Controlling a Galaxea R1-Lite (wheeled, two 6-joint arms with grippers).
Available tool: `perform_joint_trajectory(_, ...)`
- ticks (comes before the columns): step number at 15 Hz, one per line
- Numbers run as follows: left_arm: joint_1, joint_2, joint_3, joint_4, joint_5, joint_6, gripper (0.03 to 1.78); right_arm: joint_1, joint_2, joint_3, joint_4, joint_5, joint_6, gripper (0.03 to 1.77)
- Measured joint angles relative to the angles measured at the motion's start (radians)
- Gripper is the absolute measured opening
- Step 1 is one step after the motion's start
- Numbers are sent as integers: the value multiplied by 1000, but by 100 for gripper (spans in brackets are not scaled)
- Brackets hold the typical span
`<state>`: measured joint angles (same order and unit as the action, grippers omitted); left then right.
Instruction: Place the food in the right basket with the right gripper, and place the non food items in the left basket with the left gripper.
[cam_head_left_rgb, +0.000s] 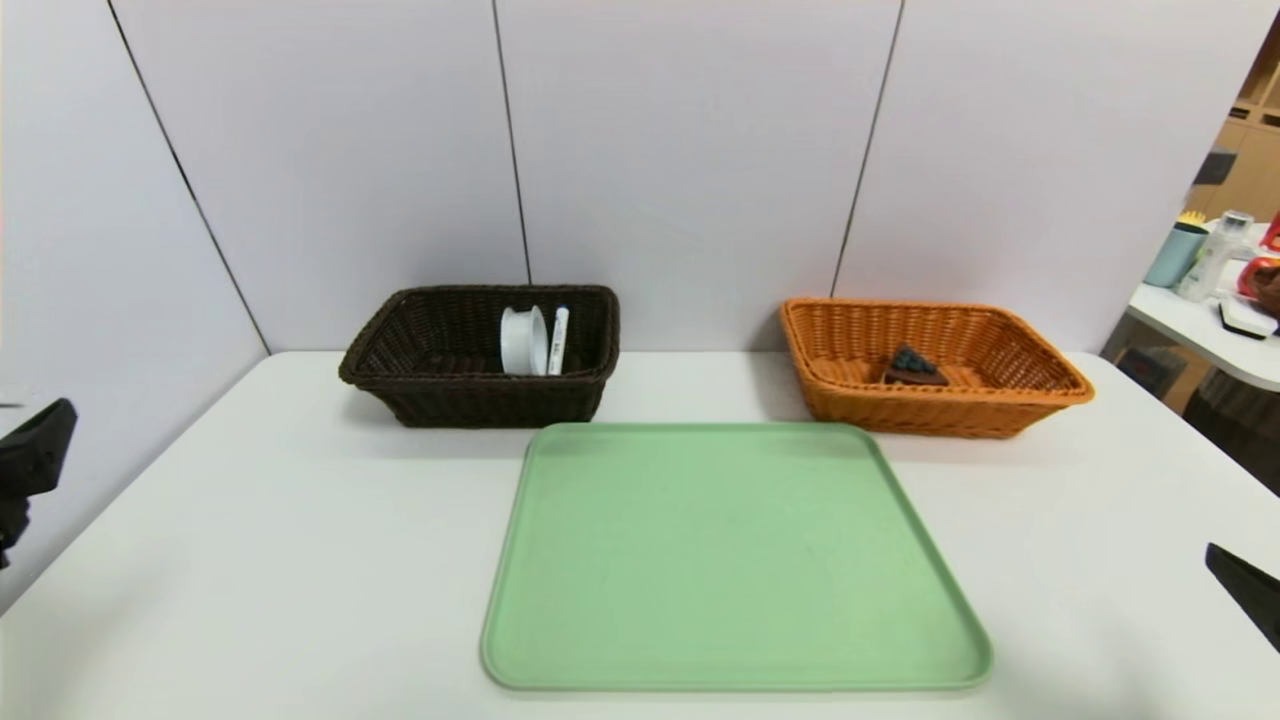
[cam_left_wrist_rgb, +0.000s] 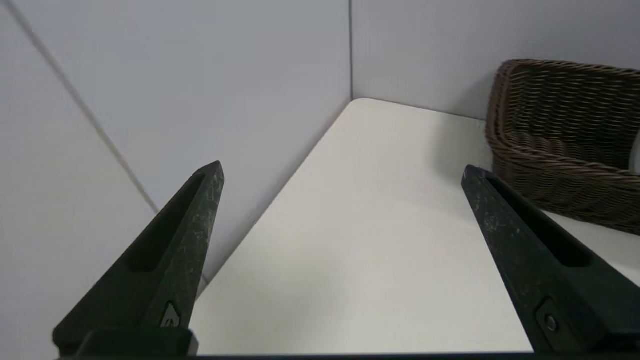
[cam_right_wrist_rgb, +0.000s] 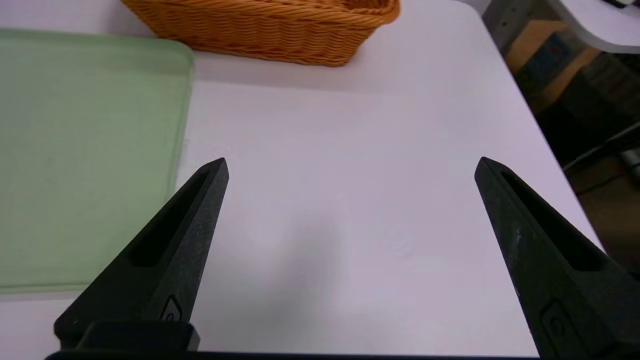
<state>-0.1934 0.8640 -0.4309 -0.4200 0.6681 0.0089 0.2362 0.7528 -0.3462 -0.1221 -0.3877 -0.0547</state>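
Tape (cam_head_left_rgb: 523, 341) and marker (cam_head_left_rgb: 559, 341) sorted at eleven o'clock in dark basket (cam_head_left_rgb: 490, 404); cake (cam_head_left_rgb: 913, 368) at one, in orange basket (cam_head_left_rgb: 930, 414). Left tool (cam_left_wrist_rgb: 343, 172), nine o'clock, and right tool (cam_right_wrist_rgb: 352, 167), four o'clock, spread apart, seemingly parked.

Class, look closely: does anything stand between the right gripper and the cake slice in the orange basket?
Only the near wall of the orange basket, around the cake slice; over its rim, nothing visible blocks the right gripper.
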Motion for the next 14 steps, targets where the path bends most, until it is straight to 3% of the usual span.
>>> perform_joint_trajectory(3, 68, -147, 126, -19, -43, 51, 169, -79, -101, 41, 4, 8, -38, 170)
perform_joint_trajectory(7, 91, -297, 230, -45, -122, 69, 169, -121, -196, 78, -3, 12, -61, 170)
perform_joint_trajectory(14, 135, -477, 335, -40, -167, 69, 169, -173, -332, 128, -7, 31, -83, 170)
